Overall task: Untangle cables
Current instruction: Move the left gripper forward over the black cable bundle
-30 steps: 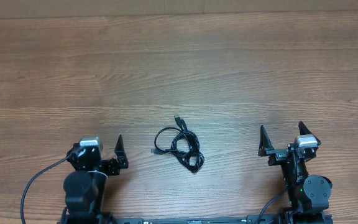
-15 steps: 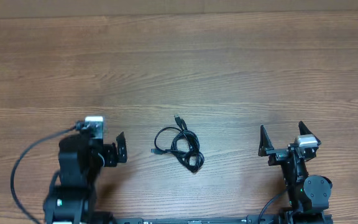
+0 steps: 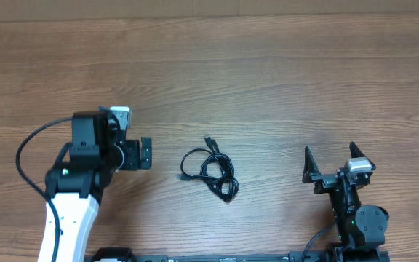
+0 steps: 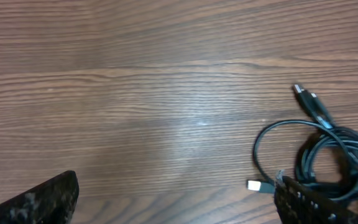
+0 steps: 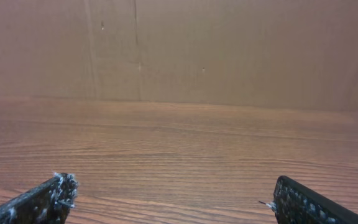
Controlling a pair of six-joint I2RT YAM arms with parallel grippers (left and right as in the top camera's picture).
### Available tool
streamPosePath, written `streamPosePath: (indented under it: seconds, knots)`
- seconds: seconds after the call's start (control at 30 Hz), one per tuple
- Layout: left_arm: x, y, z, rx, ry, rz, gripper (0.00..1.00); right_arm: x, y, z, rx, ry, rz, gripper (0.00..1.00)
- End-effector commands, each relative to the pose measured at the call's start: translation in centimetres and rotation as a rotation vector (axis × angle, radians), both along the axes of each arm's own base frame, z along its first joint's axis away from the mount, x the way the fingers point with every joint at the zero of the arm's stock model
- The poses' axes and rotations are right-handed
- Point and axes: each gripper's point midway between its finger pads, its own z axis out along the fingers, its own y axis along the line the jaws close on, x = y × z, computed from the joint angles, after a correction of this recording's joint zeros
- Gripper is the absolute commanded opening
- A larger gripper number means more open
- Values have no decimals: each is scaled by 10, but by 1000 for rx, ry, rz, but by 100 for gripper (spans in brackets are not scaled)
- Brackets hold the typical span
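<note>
The cables (image 3: 213,169) are thin black cords bunched in loops at the table's front middle, with one plug end pointing back and a small plug at the left. In the left wrist view the cables (image 4: 325,152) lie at the lower right, a small silver-tipped plug (image 4: 257,185) just left of my right finger. My left gripper (image 3: 145,153) is open and empty, hovering left of the bunch. My right gripper (image 3: 329,161) is open and empty at the front right, well away from the cables; its wrist view (image 5: 173,199) shows only bare table and the cardboard wall.
The wooden table (image 3: 268,80) stretches back to a brown cardboard wall (image 5: 229,50). The thick black wire (image 3: 31,145) of the left arm loops at the front left.
My left arm has risen and swung back and to the right, bringing its open gripper toward the cable bunch. The right arm and the cables have not moved.
</note>
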Motion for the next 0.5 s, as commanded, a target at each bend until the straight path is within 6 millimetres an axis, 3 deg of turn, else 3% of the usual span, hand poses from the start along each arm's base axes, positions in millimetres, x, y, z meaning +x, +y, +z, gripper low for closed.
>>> streamPosePath:
  seconds: [0.0, 0.2, 0.47]
  knots:
    - [9, -21, 14, -60, 6, -120, 100, 0, -3, -1, 3, -6, -16, 100]
    - [13, -41, 19, -77, 60, -195, 100, 0, -3, -1, 3, -6, -16, 100]
    - [14, -86, 28, -66, 43, -355, 100, 0, -3, -1, 3, -6, -16, 100]
